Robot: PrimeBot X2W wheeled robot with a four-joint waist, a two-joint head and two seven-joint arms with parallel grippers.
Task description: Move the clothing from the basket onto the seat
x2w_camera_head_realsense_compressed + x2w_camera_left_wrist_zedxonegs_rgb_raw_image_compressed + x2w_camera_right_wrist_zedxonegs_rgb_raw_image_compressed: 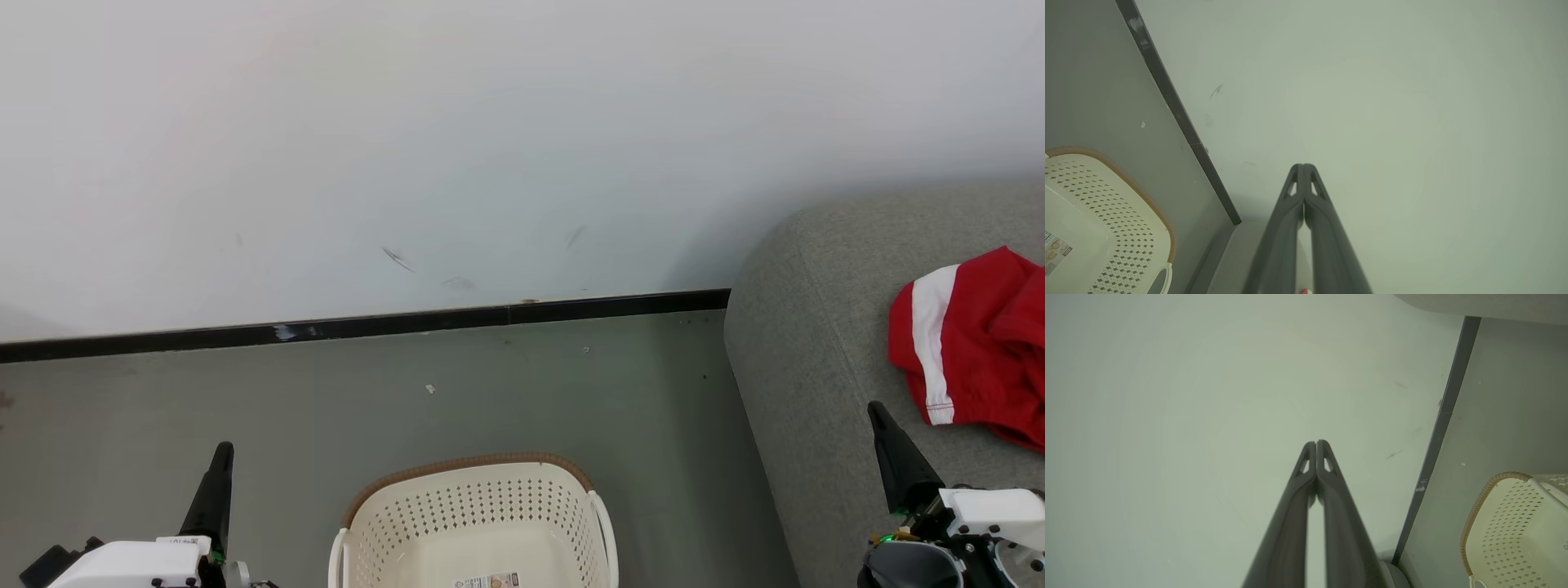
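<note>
Red clothing (984, 351) (white-striped) lies on the grey seat (804, 367) — basket (473, 500) nearby.

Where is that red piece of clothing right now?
In the head view the red clothing lies on the grey sofa at the far right, just beyond the right gripper.

left gripper (1303, 166) pinched tip to tip, aimed at the pale wall (1392, 122). basket (1147, 196) sits lower left of the gripper, sticker (1055, 251) on its inner bottom. Dark baseboard (1180, 118) runs diagonally between them, and the grey seat (1237, 261) corner is behind the finger bases.
</note>
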